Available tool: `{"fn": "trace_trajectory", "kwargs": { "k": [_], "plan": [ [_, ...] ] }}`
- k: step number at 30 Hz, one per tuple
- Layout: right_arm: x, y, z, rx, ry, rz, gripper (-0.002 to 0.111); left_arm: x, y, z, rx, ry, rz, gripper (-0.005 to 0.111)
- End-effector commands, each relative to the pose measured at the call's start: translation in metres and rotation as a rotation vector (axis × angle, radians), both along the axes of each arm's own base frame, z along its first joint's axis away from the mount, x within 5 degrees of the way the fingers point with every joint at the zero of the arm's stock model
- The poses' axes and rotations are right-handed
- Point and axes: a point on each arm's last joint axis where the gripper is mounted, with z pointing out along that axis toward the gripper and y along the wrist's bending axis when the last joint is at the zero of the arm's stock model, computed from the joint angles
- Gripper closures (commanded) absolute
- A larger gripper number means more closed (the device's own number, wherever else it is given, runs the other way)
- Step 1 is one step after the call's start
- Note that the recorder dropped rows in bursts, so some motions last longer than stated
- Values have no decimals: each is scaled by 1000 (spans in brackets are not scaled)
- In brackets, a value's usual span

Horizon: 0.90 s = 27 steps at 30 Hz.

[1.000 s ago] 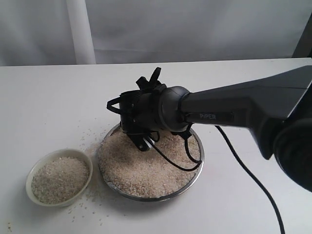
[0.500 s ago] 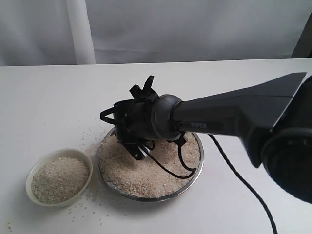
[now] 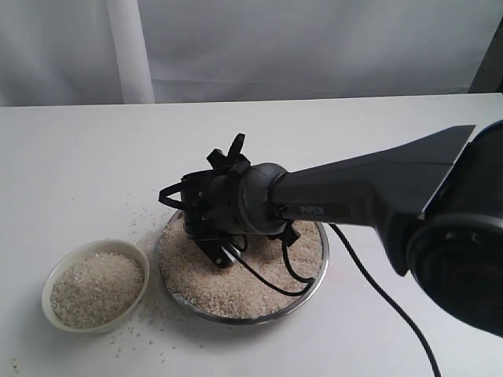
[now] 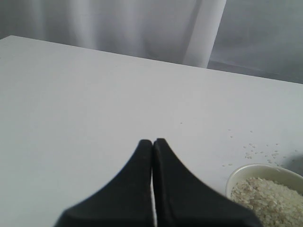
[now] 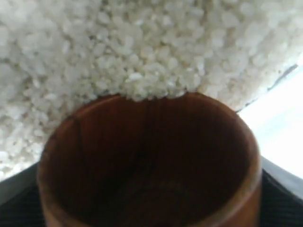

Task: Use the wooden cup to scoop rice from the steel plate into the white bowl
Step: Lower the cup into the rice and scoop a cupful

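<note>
At about twelve o'clock on the plate (image 3: 259,317), my right gripper (image 3: 211,237) clamps the cup (image 5: 151,161), mouth against the rice (image 5: 142,42); I see the bowl (image 3: 86,327) at its eight o'clock.

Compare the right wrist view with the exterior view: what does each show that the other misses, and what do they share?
Only the right wrist view shows the wooden cup, its dark inside empty and its rim at the rice. Only the exterior view shows the white bowl holding rice, most of the rim of the steel plate, the table and the arm, which hides the cup. Both show the heaped rice on the plate.
</note>
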Motion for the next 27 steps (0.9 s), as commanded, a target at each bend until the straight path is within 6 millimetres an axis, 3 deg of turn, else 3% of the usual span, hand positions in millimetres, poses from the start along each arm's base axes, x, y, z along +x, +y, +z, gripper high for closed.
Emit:
{"fn": "trace_trajectory", "kwargs": {
  "k": [1,9,19,27],
  "plan": [
    [-7,8,-2,18,28,32,108,0,-1,2,-6,-13,-6,107],
    [-18,17,-4,59,67,40,108,0,-1,2,-6,-13,-6,107],
    [-23,19,13,130,92,22,108,0,-1,2,-6,-13,-6,107],
    [-29,24,14,230,170,-1,108,0,-1,2,-6,-13,-6,107]
  ]
}}
